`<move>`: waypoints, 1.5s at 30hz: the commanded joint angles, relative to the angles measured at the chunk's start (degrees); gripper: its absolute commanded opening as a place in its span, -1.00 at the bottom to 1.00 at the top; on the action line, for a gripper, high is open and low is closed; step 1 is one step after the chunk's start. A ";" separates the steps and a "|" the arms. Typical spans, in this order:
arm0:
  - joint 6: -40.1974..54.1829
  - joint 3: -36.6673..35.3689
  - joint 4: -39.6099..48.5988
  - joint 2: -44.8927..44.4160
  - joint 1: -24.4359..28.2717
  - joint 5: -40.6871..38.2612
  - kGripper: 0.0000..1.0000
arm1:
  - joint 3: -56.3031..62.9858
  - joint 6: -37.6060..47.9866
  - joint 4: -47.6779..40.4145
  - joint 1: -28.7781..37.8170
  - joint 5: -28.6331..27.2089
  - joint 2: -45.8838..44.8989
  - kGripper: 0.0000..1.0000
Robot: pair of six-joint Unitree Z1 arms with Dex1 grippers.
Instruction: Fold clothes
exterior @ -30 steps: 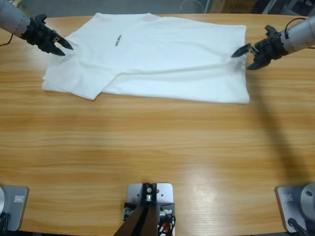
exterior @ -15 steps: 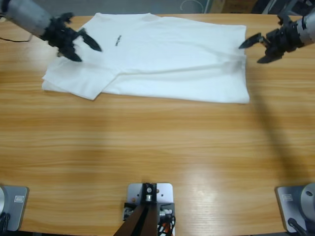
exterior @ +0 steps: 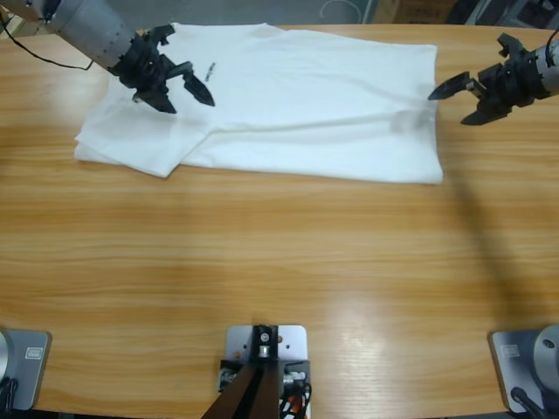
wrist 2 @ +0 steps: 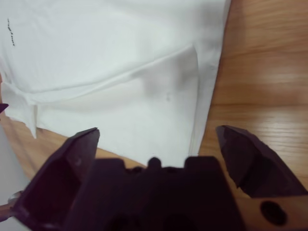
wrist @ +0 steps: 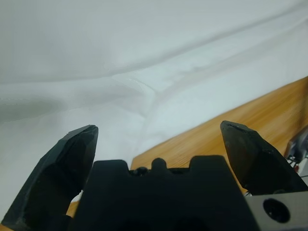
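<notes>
though the t-shirt (exterior: 297, 100) lies half-folded with one sleeve tucked, my left claw (exterior: 185, 87) and right claw (exterior: 461, 98) hover wide, holding nothing, folds remaining.

This looks like a lab where robots are tested. Two silver robot arms (exterior: 87, 22) reach over a long wooden worktop (exterior: 279, 262), and a black cable (exterior: 35, 54) runs beside one arm.

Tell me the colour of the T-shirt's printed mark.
Dark, on the plain white cotton T-shirt; clearest in the high view.
</notes>
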 commanded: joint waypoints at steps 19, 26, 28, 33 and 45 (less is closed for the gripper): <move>1.57 -4.98 2.25 9.55 -10.44 0.95 1.00 | 4.11 -2.27 0.24 -2.39 0.52 0.08 0.99; 1.57 -9.31 5.68 13.40 -9.44 1.53 1.00 | 4.50 -3.57 0.42 -4.46 0.89 0.08 0.99; 1.66 -11.06 7.05 14.10 -8.95 1.64 1.00 | 4.50 -3.78 0.42 -4.81 0.98 0.13 0.99; 1.94 -13.73 9.44 15.21 -7.14 2.20 1.00 | 4.58 -4.24 0.40 -5.16 1.01 0.96 0.99; 3.45 -18.52 13.06 16.37 -5.31 1.82 1.00 | 3.93 -4.66 0.15 -5.39 1.31 2.86 0.99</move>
